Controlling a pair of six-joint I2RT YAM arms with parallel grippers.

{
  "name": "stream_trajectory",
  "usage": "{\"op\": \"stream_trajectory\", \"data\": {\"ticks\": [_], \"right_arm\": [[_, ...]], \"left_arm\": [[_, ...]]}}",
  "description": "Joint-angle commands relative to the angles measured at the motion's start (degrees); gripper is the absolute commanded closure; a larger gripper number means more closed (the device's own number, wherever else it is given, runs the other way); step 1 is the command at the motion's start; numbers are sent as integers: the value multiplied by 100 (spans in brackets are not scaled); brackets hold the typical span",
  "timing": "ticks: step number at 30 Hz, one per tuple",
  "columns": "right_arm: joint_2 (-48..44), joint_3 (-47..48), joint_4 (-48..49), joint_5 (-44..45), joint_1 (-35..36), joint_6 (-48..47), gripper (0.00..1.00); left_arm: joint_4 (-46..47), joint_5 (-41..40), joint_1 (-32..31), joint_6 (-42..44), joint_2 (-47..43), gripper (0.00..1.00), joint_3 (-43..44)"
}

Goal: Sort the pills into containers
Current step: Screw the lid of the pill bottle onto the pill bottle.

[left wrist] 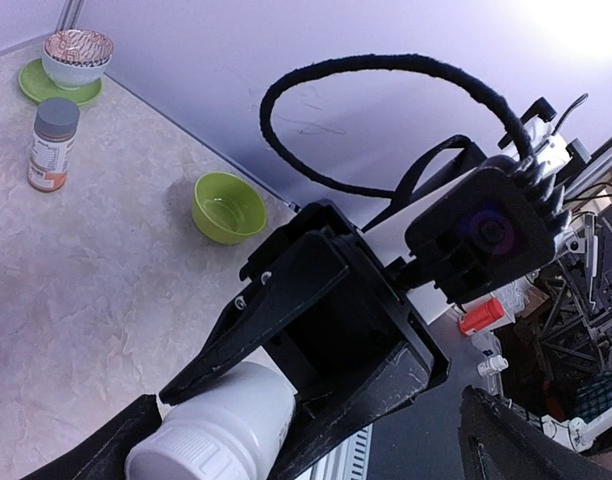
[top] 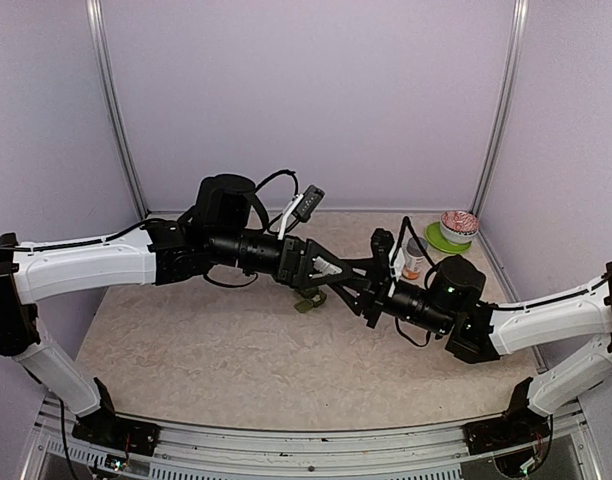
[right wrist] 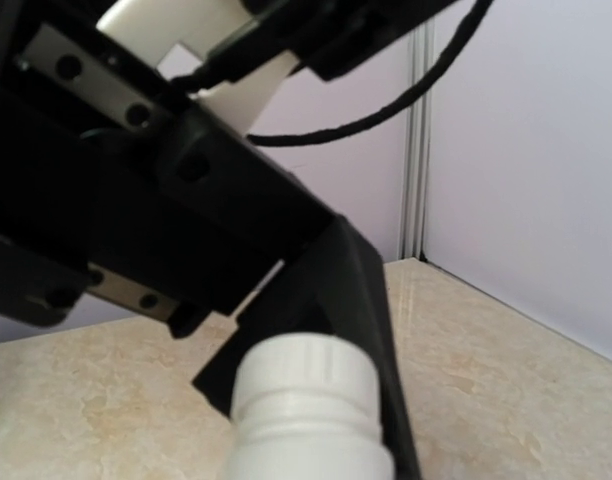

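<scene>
A white pill bottle (left wrist: 221,430) with a ribbed white cap (right wrist: 306,375) hangs in the air over the middle of the table. My right gripper (top: 346,284) is shut on its body, its black fingers (left wrist: 286,310) clamping both sides. My left gripper (top: 352,279) faces it head-on, open wide. Its fingers (right wrist: 381,330) stand on either side of the cap, with a gap showing between them and the cap. No loose pills are in view.
A green case (left wrist: 227,206) sits on the table just below the two grippers. Further right are an orange-labelled bottle with a grey cap (top: 414,258) and a patterned bowl (top: 459,223) on a green saucer (top: 443,241). Purple walls close in the back and sides.
</scene>
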Motion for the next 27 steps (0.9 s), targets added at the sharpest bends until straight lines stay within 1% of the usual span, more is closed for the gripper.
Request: {"op": "stream_trajectory", "data": {"ticks": [1, 8, 12, 14, 18, 21, 27], "right_arm": [[234, 227, -298, 156, 146, -125, 73], [445, 360, -342, 33, 240, -161, 73], [268, 193, -78, 71, 240, -202, 73], [128, 66, 55, 98, 240, -285, 73], [-127, -100, 104, 45, 245, -563, 73], [-326, -272, 175, -8, 240, -746, 72], [-814, -488, 221, -510, 193, -826, 72]], "left_arm": [[239, 89, -28, 15, 16, 1, 77], [241, 36, -28, 42, -57, 1, 81], [54, -280, 2, 137, -185, 1, 55], [14, -282, 64, 142, -252, 1, 7], [38, -76, 227, 104, -452, 1, -141], [63, 273, 347, 144, -564, 1, -208], [190, 1010, 515, 297, -623, 6, -371]]}}
